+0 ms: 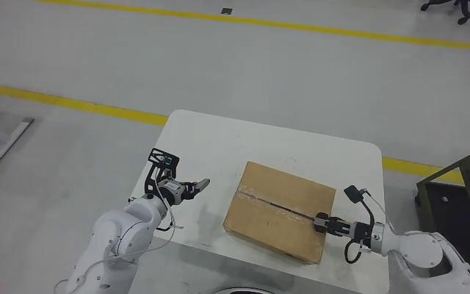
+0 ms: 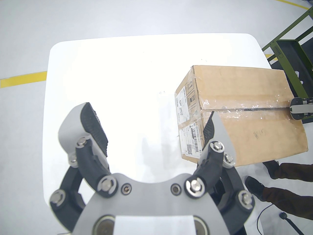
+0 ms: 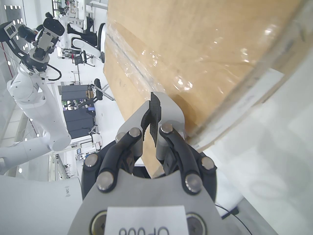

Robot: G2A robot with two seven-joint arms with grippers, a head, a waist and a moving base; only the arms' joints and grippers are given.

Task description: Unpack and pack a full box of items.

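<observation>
A sealed cardboard box (image 1: 279,210) lies on the white table (image 1: 220,140), its top flaps held by clear tape along the middle seam. My left gripper (image 1: 195,187) hovers open over the table beside the box's labelled end, a short gap away. In the left wrist view the open gripper (image 2: 151,123) has nothing between its fingers, and the box (image 2: 244,113) lies just past one fingertip. My right gripper (image 1: 323,222) is shut, its tips at the seam's opposite end. The right wrist view shows the shut gripper (image 3: 153,107) against the taped seam of the box (image 3: 195,37).
A green metal rack (image 1: 440,198) stands off the table's right side, close to the right arm. Bare tabletop stretches behind the box and around the left gripper. The table's front edge runs close to the box.
</observation>
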